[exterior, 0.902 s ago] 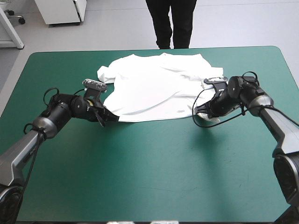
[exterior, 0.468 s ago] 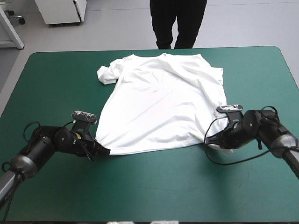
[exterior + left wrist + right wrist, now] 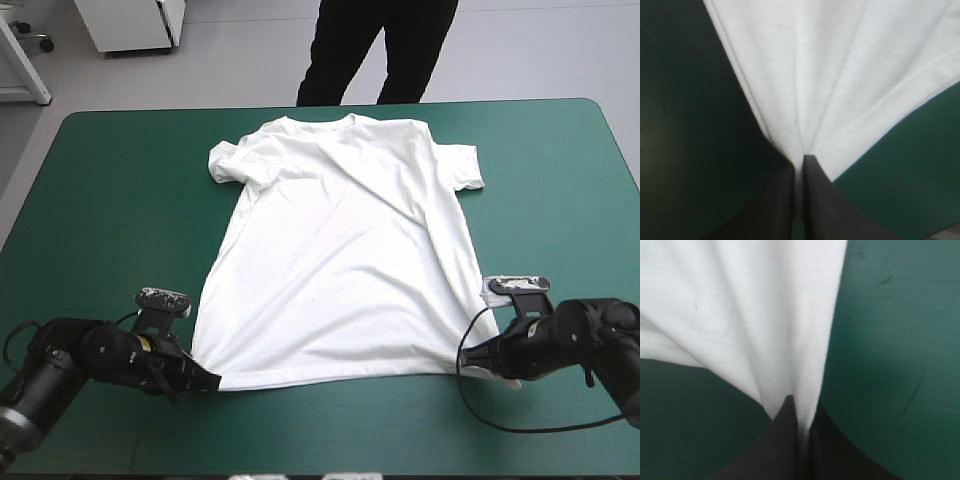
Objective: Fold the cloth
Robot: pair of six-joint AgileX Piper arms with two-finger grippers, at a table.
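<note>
The T-shirt (image 3: 340, 260) lies spread out on the teal-green surface (image 3: 110, 190), collar toward the far edge and hem toward the near edge, roughly midway between the left and right edges. I am holding its two hem corners.

My left claw (image 3: 207, 381) is low over the surface toward the near left corner, its black fingers clenched on the hem corner on that side. In my left wrist view the fingers (image 3: 817, 200) meet in a narrow point with a thin strip of white cloth pinched between them. From that point the cloth fans out ahead of the claw in straight creases, with bare cover on both sides.

My right claw (image 3: 482, 364) is low toward the near right corner, clenched on the other hem corner. In my right wrist view the fingers (image 3: 780, 440) are all but together, the white sheet rising from between them and widening ahead, one side edge running straight away from the claw.

Between my two claws the hem runs along the near side in a shallow line. Long folds cross the body from the pinched corners toward the shoulders. The sleeve on my right lies flat and open near the far edge; the sleeve on my left is bunched and folded over on itself beside the shoulder.
</note>
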